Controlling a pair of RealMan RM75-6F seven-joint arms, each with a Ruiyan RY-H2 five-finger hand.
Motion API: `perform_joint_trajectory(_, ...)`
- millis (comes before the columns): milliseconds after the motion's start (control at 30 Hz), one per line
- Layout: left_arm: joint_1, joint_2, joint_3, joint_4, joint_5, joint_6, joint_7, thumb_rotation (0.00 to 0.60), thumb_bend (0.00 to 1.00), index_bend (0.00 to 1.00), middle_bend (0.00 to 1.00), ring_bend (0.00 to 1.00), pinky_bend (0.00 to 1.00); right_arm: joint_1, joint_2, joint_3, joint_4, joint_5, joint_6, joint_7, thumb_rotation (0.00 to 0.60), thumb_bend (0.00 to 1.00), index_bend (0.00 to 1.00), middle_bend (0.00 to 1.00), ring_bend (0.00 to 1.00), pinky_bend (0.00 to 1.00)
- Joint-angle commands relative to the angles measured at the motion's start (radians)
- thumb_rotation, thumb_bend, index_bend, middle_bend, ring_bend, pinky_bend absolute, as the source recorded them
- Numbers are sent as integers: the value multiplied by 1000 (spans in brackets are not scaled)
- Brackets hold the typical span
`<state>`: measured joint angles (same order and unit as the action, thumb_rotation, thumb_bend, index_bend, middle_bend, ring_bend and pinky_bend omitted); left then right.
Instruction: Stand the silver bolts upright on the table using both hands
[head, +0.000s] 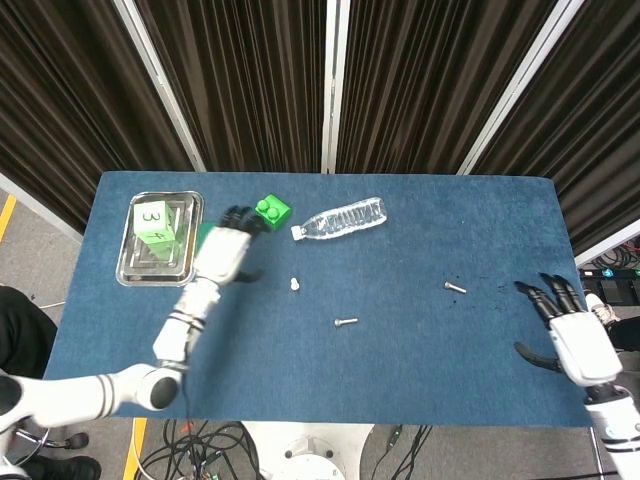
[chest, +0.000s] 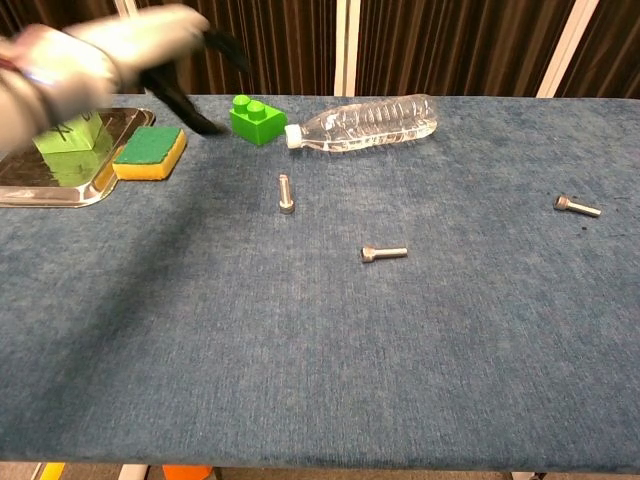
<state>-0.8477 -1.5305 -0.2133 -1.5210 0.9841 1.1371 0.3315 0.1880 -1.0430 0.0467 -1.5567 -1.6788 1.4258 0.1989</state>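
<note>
One silver bolt (chest: 286, 193) stands upright on its head on the blue table, seen from above as a small pale dot (head: 295, 284). A second bolt (head: 346, 322) (chest: 384, 253) lies flat near the table's middle. A third bolt (head: 455, 288) (chest: 577, 207) lies flat to the right. My left hand (head: 224, 252) (chest: 130, 55), blurred by motion, is raised at the left with fingers apart and holds nothing. My right hand (head: 566, 328) hovers over the table's right edge, fingers spread and empty.
A clear plastic bottle (head: 342, 219) (chest: 365, 123) lies on its side behind the upright bolt. A green brick (head: 271, 211) (chest: 256, 118) and a yellow-green sponge (chest: 150, 152) sit at the back left, beside a metal tray (head: 128, 272) holding a green cube (head: 155, 222).
</note>
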Motion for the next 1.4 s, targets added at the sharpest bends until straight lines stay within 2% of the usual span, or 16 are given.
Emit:
perform_joint_trajectory(33, 124, 127, 44, -101, 112, 138, -58, 600, 176, 265, 177, 41, 1, 60, -3, -2, -18, -38, -64, 2, 600, 126, 250, 244, 0, 0)
perform_joint_trajectory(133, 194, 190, 72, -141, 161, 202, -100, 600, 176, 273, 177, 41, 0, 130, -27, 13, -27, -43, -146, -15, 600, 146, 357, 245, 0, 0)
perform_joint_trajectory(200, 244, 220, 97, -153, 193, 244, -124, 600, 176, 276, 177, 41, 0, 182, -56, 30, -29, -24, -215, -29, 600, 151, 391, 245, 0, 0)
perform_joint_trajectory(367, 332, 267, 144, -170, 264, 323, -141, 600, 176, 282, 177, 41, 0, 301, -137, 71, -29, 45, -384, -83, 600, 152, 414, 244, 0, 0)
perform_joint_trajectory(567, 408, 315, 179, -193, 340, 374, -166, 600, 176, 290, 177, 41, 0, 412, -280, 116, 3, 154, -518, -251, 600, 151, 445, 245, 0, 0)
perform_joint_trajectory(800, 464, 362, 230, -232, 391, 351, -191, 600, 176, 293, 177, 41, 0, 478, -404, 127, 44, 260, -582, -433, 600, 150, 455, 245, 0, 0)
perform_joint_trajectory(967, 511, 368, 240, -215, 382, 345, -242, 600, 176, 294, 177, 41, 0, 508, -492, 130, 93, 339, -597, -514, 600, 144, 474, 246, 0, 0)
perform_joint_trajectory(1233, 596, 368, 269, -168, 429, 392, -298, 600, 176, 294, 177, 41, 0, 529, -580, 123, 146, 412, -593, -556, 600, 137, 483, 248, 0, 0)
perform_joint_trajectory(1400, 623, 357, 266, -149, 450, 398, -326, 600, 175, 294, 177, 41, 0, 541, -618, 120, 164, 438, -587, -569, 600, 137, 498, 252, 0, 0)
